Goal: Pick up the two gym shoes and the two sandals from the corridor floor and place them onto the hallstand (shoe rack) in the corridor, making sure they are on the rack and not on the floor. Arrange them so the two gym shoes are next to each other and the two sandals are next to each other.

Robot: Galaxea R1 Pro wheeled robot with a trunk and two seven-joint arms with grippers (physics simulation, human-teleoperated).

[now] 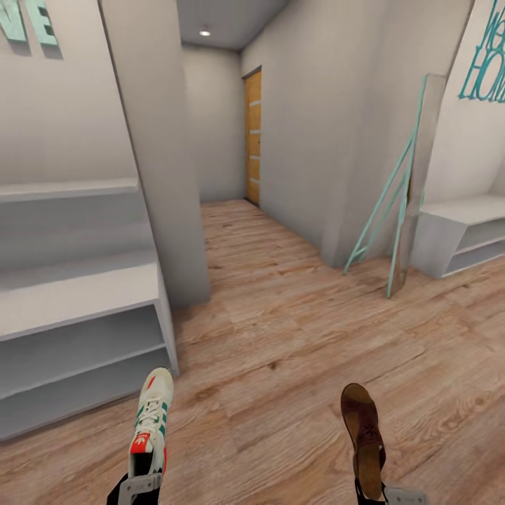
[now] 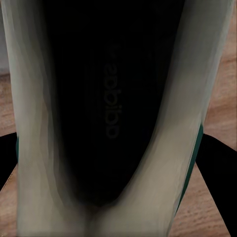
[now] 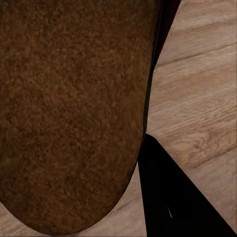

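At the near edge of the head view, the left gripper (image 1: 142, 484) holds one sneaker (image 1: 151, 419) by its heel, toe pointing ahead, white with green stripes and a red-orange heel. Beside it, well apart, the right gripper (image 1: 382, 491) holds one brown sandal (image 1: 362, 435) by its heel, toe also forward. Both shoes hang above the plank floor (image 1: 280, 351). How far the jaws are parted cannot be told.

The left wrist view adds the sneaker's dark insole (image 2: 108, 108) with faint lettering. The right wrist view shows the sandal's grainy brown surface (image 3: 69, 108) close up, with one dark finger (image 3: 173, 197) alongside.

To the left stands a grey-white rack (image 1: 77, 294), its shelves bare. Farther off, on the right, a mint-framed mirror (image 1: 403, 203) stands on its own legs beside a second rack (image 1: 463, 235). A wooden door (image 1: 253, 137) is in the corridor's right-hand wall, near its far end.
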